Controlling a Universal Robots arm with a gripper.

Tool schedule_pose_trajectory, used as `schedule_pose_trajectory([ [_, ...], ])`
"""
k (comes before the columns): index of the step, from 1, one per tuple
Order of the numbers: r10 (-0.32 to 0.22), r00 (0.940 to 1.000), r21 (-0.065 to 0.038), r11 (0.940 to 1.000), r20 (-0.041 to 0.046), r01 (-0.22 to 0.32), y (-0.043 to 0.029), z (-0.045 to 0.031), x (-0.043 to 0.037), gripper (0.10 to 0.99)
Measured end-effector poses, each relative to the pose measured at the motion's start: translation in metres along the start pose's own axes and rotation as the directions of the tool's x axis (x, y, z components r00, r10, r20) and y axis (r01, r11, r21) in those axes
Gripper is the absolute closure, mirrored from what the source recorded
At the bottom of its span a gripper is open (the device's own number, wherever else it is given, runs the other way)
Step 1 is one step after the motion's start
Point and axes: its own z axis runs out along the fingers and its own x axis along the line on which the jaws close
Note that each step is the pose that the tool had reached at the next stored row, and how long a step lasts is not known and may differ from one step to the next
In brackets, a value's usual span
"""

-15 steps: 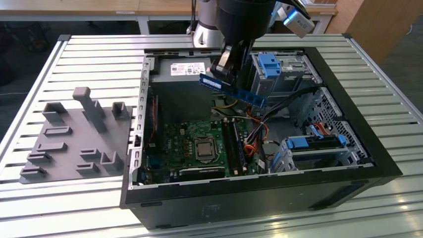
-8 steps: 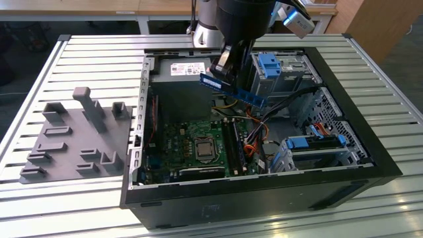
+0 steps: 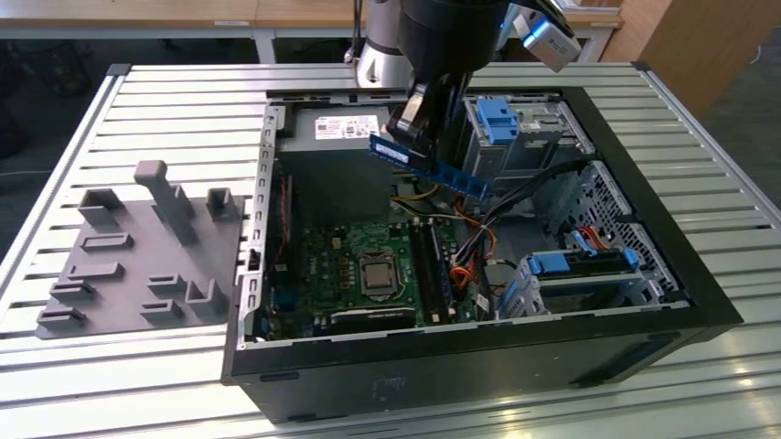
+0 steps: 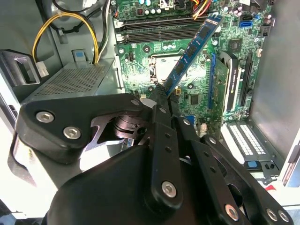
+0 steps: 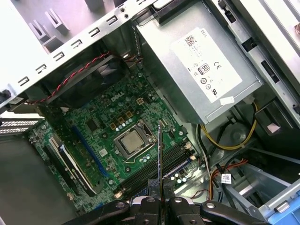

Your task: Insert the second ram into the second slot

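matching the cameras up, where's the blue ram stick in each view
Exterior view: the second ram is held slanted by the gripper over the open case.
Second wrist view: broadside, reaching out from the gripper.
First wrist view: edge-on, a thin line beside the CPU socket.
Shared landmark: the CPU socket.

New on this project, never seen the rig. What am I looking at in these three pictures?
A robot arm ends in a black hand. The exterior view is from a camera off the arm; both wrist views ride on the arm, looking past the hand. On a slatted metal table lies an open computer case, its green motherboard exposed; on the exterior view's left sits a grey fixture tray. The hand is shut on a blue RAM stick, held in the air over the case, not seated in a slot.
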Motion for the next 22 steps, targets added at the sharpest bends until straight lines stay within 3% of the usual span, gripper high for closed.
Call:
schedule_pose_trajectory([
  [22,0.029,0.9996,0.000,0.9996,0.0009,-0.029,0.0000,0.0000,0.0000,0.949],
])
